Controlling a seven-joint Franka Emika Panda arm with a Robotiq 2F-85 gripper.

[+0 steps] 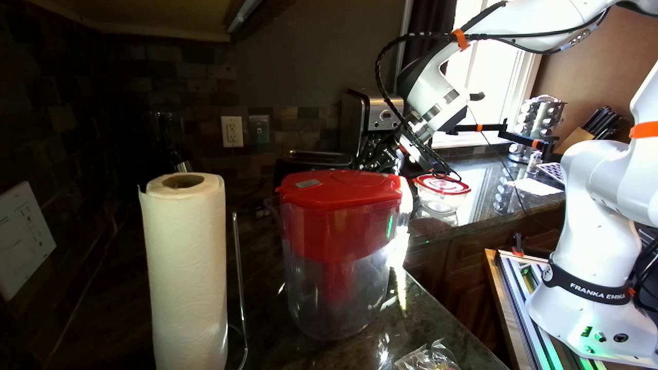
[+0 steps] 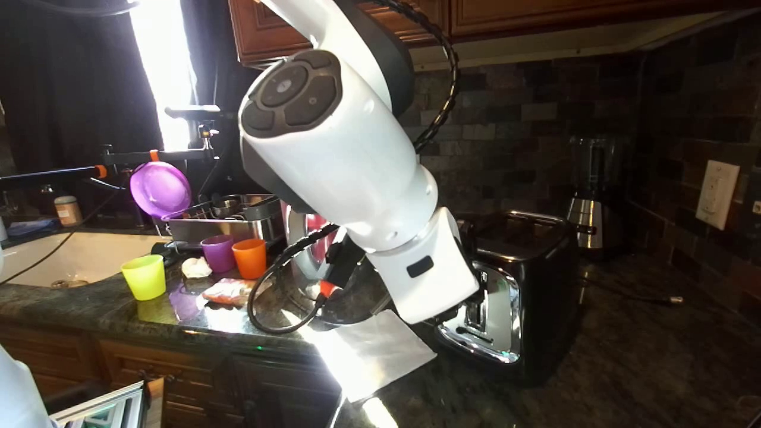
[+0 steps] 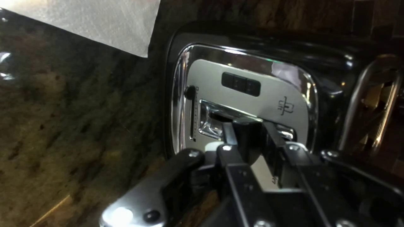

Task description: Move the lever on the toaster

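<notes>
The toaster (image 3: 281,47) is a glossy black box with a silver front panel. In an exterior view the toaster (image 2: 547,291) stands on the dark counter with its front toward the arm; the toaster (image 1: 313,160) is partly hidden behind the pitcher in an exterior view. Its black lever (image 3: 247,123) sits in the chrome recess, with the slot running on toward the base side. My gripper (image 3: 248,128) is shut on this lever, one finger on each side. In an exterior view the white wrist covers most of the gripper.
A red-lidded pitcher (image 1: 339,231) and a paper towel roll (image 1: 187,272) stand nearby. Beside the toaster's front lies a white paper sheet (image 2: 383,351). A coffee maker (image 1: 354,118), a red-lidded bowl (image 1: 442,192), a blender (image 2: 588,208) and an orange cup (image 2: 250,259) share the counter.
</notes>
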